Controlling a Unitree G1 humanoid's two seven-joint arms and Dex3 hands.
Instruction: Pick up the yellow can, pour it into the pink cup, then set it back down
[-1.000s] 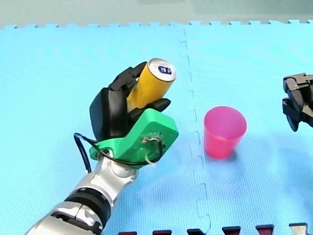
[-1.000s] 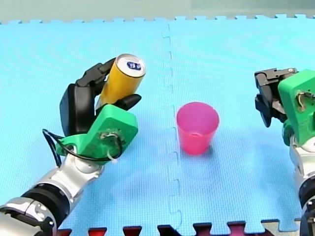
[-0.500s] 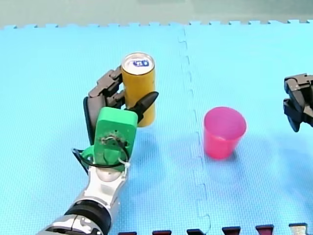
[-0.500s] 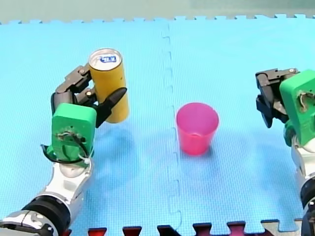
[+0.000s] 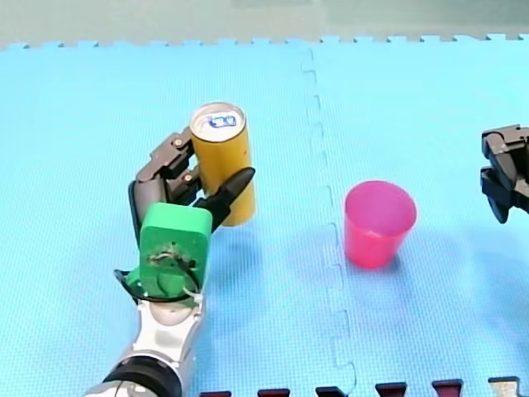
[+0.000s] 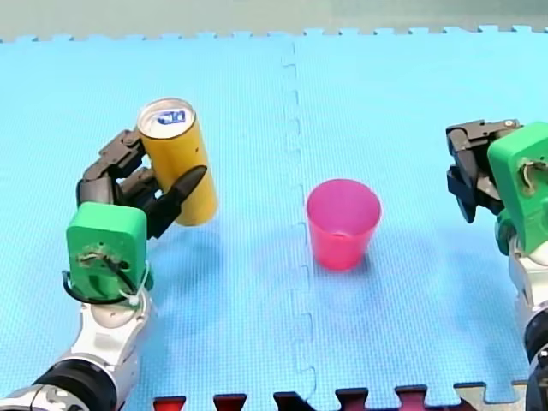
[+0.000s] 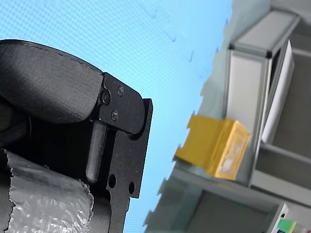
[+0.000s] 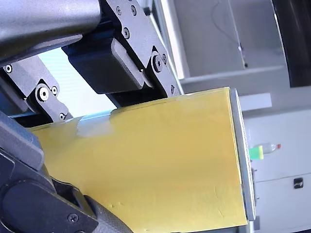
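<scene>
Left hand [image 6: 137, 184] grips the upright yellow can [image 6: 171, 154] mid-body: rigid, slick, probably light. Right hand [image 6: 471, 175] is empty, right of the pink cup [image 6: 342, 224].

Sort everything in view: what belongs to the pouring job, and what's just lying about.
Job:
- yellow can, gripped in the left hand
- pink cup, standing on the mat, apart from the can
- right hand, near the mat's right edge, holding nothing

Lying about:
- yellow box, beyond the mat's edge beside a metal frame
</scene>
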